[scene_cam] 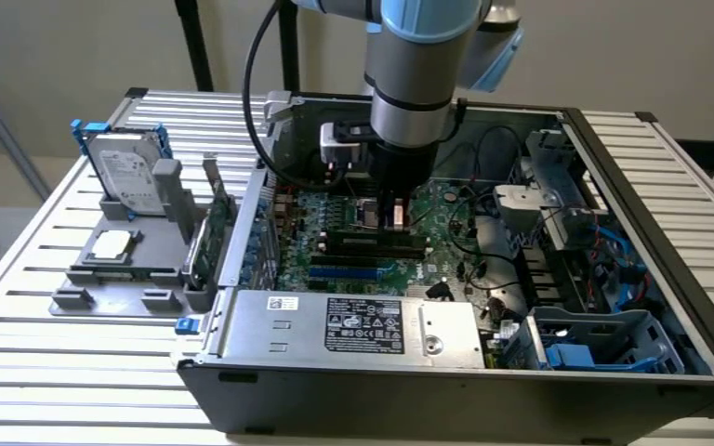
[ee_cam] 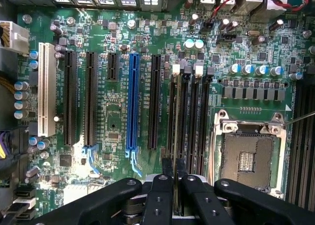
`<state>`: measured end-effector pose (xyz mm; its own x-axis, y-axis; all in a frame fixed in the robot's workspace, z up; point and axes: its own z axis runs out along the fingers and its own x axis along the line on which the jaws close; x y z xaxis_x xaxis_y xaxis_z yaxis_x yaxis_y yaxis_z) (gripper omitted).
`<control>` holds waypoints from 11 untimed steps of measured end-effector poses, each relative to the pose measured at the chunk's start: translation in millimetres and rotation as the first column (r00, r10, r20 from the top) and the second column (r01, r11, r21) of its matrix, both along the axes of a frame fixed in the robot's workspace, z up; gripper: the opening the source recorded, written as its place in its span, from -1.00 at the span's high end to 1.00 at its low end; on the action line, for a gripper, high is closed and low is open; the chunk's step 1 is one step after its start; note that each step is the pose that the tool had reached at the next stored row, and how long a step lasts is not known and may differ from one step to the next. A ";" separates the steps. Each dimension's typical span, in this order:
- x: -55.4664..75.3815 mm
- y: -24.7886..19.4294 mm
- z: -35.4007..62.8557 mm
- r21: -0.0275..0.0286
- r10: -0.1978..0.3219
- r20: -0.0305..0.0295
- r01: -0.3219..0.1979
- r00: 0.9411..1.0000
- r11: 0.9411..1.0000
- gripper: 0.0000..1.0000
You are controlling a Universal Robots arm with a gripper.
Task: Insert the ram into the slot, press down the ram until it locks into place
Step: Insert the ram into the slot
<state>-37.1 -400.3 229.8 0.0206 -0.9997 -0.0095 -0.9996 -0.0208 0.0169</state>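
My gripper (scene_cam: 394, 219) reaches down into the open computer case, over the memory slots (scene_cam: 370, 246) on the green motherboard. In the wrist view its two black fingertips (ee_cam: 167, 167) stand close together, shut on the ram (ee_cam: 174, 136). The ram shows edge-on as a thin strip. It runs along one of the parallel black slots (ee_cam: 183, 112), the memory slot nearest the blue connector's side, and seems to stand in it. The slot's latch end with a white clip (ee_cam: 176, 70) is at the far end. How deep the ram sits is hidden.
A long blue connector (ee_cam: 132, 102) and black card slots lie beside the memory slots, and the open CPU socket (ee_cam: 248, 158) is on the other side. The power supply (scene_cam: 357, 325), cables (scene_cam: 494, 186) and case walls hem in the board. A hard drive (scene_cam: 127, 177) and green card (scene_cam: 218, 232) stand outside.
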 end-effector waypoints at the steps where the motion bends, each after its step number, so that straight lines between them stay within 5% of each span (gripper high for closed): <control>1: 0.0 0.0 -0.2 0.000 0.000 0.000 0.000 1.000 1.000 0.73; 11: 0.0 0.0 -2.3 -0.003 0.000 0.000 0.000 1.000 1.000 0.73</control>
<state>-37.1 -400.3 227.6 0.0206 -0.9998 -0.0060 -0.9996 -0.0207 0.0169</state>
